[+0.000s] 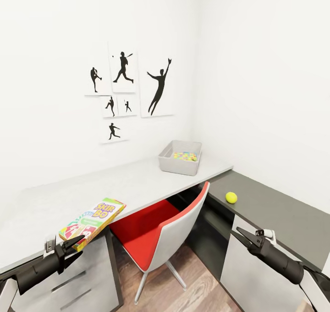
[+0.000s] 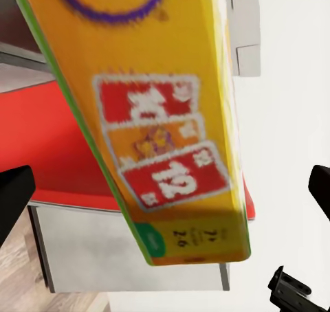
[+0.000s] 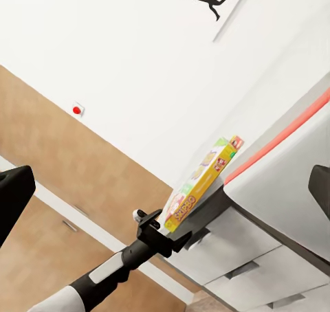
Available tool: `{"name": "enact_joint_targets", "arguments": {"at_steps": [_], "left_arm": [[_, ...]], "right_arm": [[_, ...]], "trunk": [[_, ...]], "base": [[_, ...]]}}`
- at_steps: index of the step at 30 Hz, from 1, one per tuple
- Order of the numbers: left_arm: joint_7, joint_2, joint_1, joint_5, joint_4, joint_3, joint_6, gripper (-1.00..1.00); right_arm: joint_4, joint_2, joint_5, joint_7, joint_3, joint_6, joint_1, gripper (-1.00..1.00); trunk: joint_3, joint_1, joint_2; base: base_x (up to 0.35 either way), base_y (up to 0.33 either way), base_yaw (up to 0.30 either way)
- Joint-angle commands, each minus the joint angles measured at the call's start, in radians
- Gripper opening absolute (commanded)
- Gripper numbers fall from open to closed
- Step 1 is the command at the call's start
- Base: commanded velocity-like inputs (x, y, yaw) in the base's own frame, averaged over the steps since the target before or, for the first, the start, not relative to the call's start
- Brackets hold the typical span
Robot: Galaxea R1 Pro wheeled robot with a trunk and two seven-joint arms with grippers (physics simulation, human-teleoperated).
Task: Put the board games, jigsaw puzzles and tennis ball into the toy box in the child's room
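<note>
A yellow Skip-Bo board game (image 1: 92, 221) lies on the light grey desk (image 1: 137, 183), its near end jutting over the front edge. My left gripper (image 1: 79, 244) is open just before that end. In the left wrist view the game (image 2: 165, 133) is large and close ahead, with one finger (image 2: 14, 196) at each side edge of the picture. The grey toy box (image 1: 179, 166) stands at the desk's far right, with colourful pieces inside. A tennis ball (image 1: 231, 197) rests on the dark side desk (image 1: 275, 211). My right gripper (image 1: 238, 234) is open, in the air below that desk's front edge. From the right wrist view I see the game (image 3: 203, 181) and the left gripper (image 3: 168, 238).
A red and white chair (image 1: 160, 232) is pushed partly under the desk between my two arms. Drawers (image 1: 78, 284) sit under the desk's left part. White walls close the corner, with black sports silhouettes (image 1: 158, 87) above the desk. Wooden floor (image 1: 192, 293) lies below.
</note>
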Motion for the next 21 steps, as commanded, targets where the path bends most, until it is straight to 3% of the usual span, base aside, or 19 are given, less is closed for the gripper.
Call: {"name": "enact_joint_targets", "arguments": {"at_steps": [1,21], "left_arm": [[-0.002,0.0,-0.001,0.001,0.0,0.001,0.005,1.0],[-0.002,0.0,-0.001,0.002,-0.001,0.001,0.005,1.0]], "right_arm": [[0.0,0.0,-0.005,0.001,0.001,0.008,-0.001,1.0],[0.0,0.0,-0.005,0.001,0.0,0.008,-0.001,1.0]], "trunk": [[-0.001,0.0,-0.001],[-0.001,0.0,-0.001]], "base": [[0.0,0.0,0.0],[0.026,0.015,0.0]]}}
